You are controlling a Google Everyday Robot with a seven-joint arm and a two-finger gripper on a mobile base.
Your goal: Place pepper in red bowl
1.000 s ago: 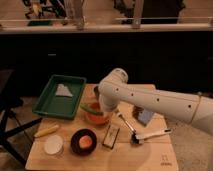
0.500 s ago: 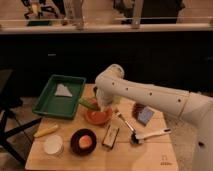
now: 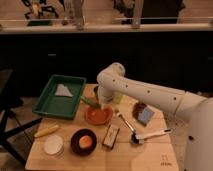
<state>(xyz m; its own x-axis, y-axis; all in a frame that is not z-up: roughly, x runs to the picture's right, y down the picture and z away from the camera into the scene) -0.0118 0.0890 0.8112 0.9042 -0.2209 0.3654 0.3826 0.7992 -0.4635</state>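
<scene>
Pepper (image 3: 89,103): green, pinched at one end in my claw (image 3: 102,107), free end sticking out to the left.
Claw: pressed together on the pepper, low over the back rim of the red bowl (image 3: 98,118).
Bowl's place: on the wooden table (image 3: 65,160), near the green tray (image 3: 50,106).

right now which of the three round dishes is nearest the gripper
The shallow orange-red glossy bowl: the gripper hangs right over it, while the dark brown bowl with orange contents and the white round dish sit farther off, nearer the camera.
</scene>
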